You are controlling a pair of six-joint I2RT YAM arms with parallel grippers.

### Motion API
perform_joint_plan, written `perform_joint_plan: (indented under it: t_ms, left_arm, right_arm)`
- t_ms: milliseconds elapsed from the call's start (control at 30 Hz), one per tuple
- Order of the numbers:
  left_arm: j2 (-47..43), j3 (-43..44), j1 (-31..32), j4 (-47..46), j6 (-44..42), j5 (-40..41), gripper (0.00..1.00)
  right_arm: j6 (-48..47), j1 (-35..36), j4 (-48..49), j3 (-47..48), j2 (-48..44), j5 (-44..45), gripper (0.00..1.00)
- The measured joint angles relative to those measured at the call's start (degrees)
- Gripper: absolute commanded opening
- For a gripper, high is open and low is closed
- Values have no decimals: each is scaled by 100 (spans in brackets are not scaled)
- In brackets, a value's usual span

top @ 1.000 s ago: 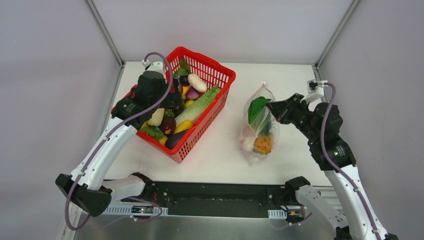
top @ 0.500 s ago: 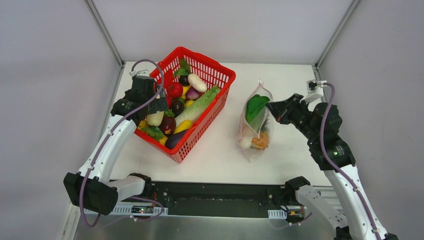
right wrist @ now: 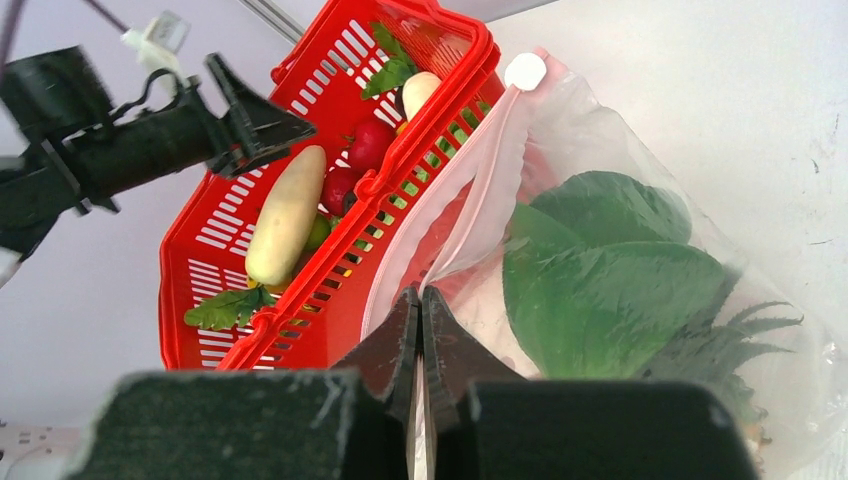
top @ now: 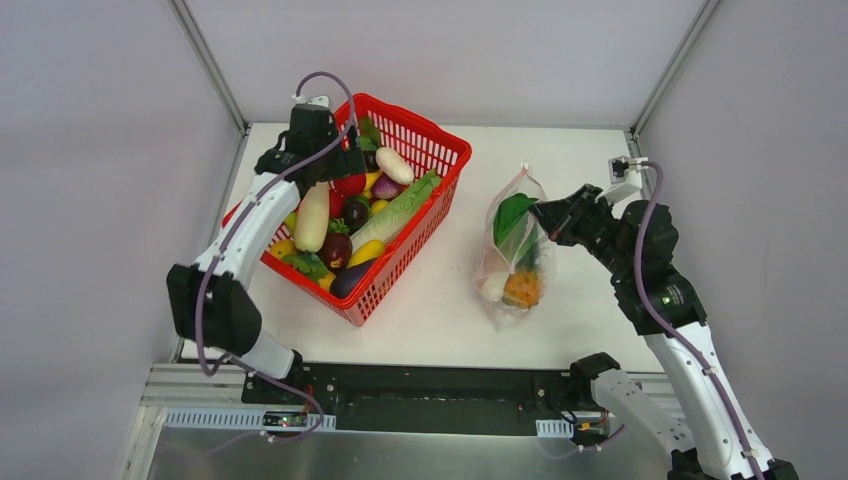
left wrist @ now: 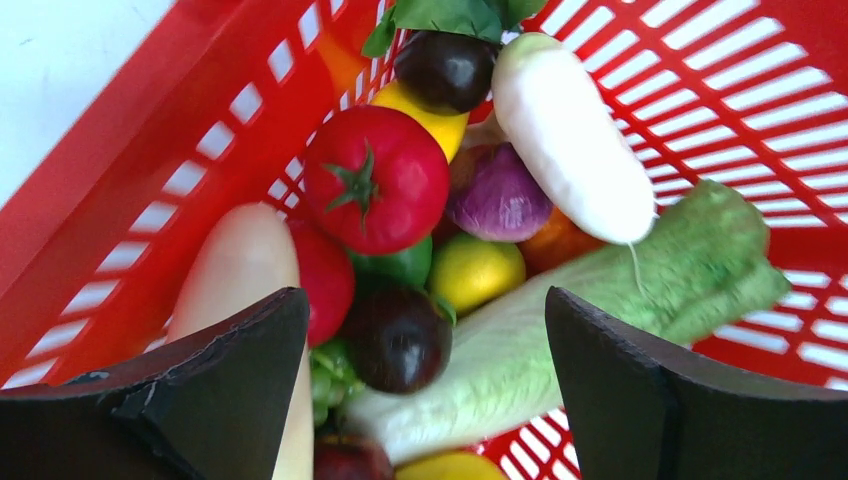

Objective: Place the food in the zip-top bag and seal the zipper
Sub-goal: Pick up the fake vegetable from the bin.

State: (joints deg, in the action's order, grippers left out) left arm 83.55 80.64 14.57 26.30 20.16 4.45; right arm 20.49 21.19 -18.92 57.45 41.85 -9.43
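Food (left wrist: 377,180) lies in basket (top: 415,124) under spread left gripper (left wrist: 420,310); right gripper (right wrist: 420,300) pinches zipper (right wrist: 455,180).

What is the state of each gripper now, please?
Left gripper: open, holding nothing, above the red basket.
Right gripper: shut on the mouth edge of the zip-top bag.
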Motion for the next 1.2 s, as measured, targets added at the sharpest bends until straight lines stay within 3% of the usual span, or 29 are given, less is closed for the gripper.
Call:
perform_joint_plan:
  t_ms: [267, 600, 967, 1067, 1200]
  left_arm:
    - [1541, 522, 2, -76, 0, 271, 92]
    - [1923, 835, 66, -247, 164, 944, 86]
    - [2181, 468, 247, -629, 549, 1552, 85]
    - [2251, 304, 315, -673, 713, 1840, 78]
    - [2295, 240, 393, -734, 863, 2096, 51]
  right_arm:
    - [7, 0, 31, -15, 87, -7, 0]
    - [7, 0, 111, -15, 177, -63, 0]
    - [4, 0, 111, -20, 168, -63, 0]
    - [2, 0, 111, -20, 157, -63, 0]
    - [-9, 0, 109, -26, 127, -61, 0]
